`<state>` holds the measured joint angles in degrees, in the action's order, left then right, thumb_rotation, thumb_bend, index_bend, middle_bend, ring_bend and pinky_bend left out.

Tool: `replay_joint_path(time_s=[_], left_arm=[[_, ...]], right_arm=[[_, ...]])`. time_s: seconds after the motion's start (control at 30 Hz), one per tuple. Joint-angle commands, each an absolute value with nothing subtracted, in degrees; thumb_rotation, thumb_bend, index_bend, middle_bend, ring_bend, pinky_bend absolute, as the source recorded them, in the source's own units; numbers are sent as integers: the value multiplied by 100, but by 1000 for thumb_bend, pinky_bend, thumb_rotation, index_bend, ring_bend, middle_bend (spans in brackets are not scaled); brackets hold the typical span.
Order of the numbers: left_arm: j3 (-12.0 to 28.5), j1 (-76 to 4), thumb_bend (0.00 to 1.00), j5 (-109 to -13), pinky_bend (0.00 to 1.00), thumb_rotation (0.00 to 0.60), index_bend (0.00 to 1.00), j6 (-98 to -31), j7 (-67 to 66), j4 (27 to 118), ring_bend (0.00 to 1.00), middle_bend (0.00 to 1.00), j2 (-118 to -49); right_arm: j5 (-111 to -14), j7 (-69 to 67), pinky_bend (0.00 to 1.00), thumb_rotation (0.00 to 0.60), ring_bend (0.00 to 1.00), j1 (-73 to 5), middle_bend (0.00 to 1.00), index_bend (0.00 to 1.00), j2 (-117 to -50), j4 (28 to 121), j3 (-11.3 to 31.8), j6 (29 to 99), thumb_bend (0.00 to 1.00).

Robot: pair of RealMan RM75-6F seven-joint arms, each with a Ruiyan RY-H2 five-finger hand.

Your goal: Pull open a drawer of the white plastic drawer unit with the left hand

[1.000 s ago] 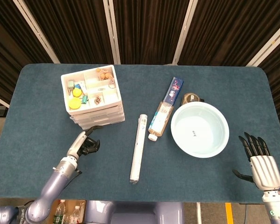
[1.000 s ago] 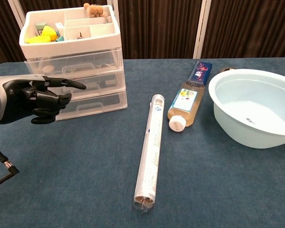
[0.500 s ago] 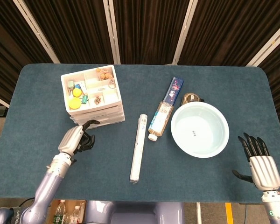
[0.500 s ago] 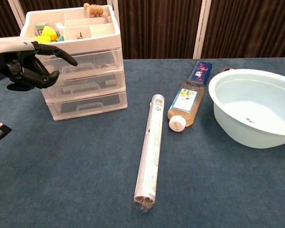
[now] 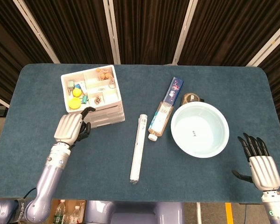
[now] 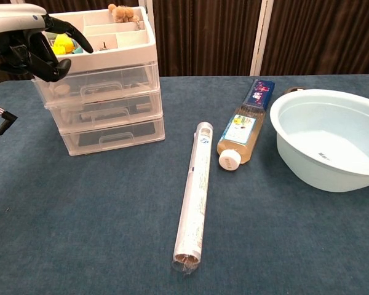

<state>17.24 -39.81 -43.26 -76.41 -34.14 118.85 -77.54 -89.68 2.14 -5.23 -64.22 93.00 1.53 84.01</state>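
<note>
The white plastic drawer unit (image 5: pixel 95 112) (image 6: pixel 104 104) stands at the table's far left, with three clear drawers, all shut, under an open top tray of small items. My left hand (image 5: pixel 71 128) (image 6: pixel 27 43) hovers at the unit's front left corner, level with the top tray in the chest view. Most of its fingers are curled in and one points toward the unit; it holds nothing. Whether it touches the unit I cannot tell. My right hand (image 5: pixel 260 161) stays near the table's front right edge, fingers spread and empty.
A long clear tube (image 5: pixel 138 147) (image 6: pixel 194 196) lies in the middle of the table. A capped bottle (image 5: pixel 164 109) (image 6: pixel 243 132) lies beside it, and a pale blue bowl (image 5: pixel 199 140) (image 6: pixel 332 172) sits to the right. A small round object (image 5: pixel 192 98) sits behind the bowl.
My left hand has risen and moved in from the table in front of the unit up to its top left corner. The drawers and my right hand have not moved.
</note>
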Motion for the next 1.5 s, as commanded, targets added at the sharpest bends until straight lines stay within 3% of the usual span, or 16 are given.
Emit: replay_joint_path(time_s=[0.03, 0.6, 0.93, 1.5], left_arm=[[1699, -4021, 636, -4202, 956, 600, 226, -7625, -3473, 11858, 1000, 1000, -7733], [1729, -4154, 635, -3379, 957, 600, 234, -7562, -3508, 11631, 1000, 1000, -7728], [1905, -4387, 636, -2380, 958, 600, 252, -7543, -3736, 11863, 1000, 1000, -7667], [1784, -4215, 636, -2551, 961, 600, 309, -7241, -3027, 12656, 1000, 1000, -7267]], right_arm=[[-8973, 218, 0, 600, 0, -522, 0, 0, -6425, 9300, 151, 8404, 127], [-8976, 221, 0, 600, 0, -523, 0, 0, -6428, 9294, 148, 8404, 126], [-8964, 217, 0, 600, 0, -520, 0, 0, -6426, 9301, 152, 8405, 127], [-8987, 231, 0, 600, 0, -518, 0, 0, -6434, 9305, 147, 8420, 126]])
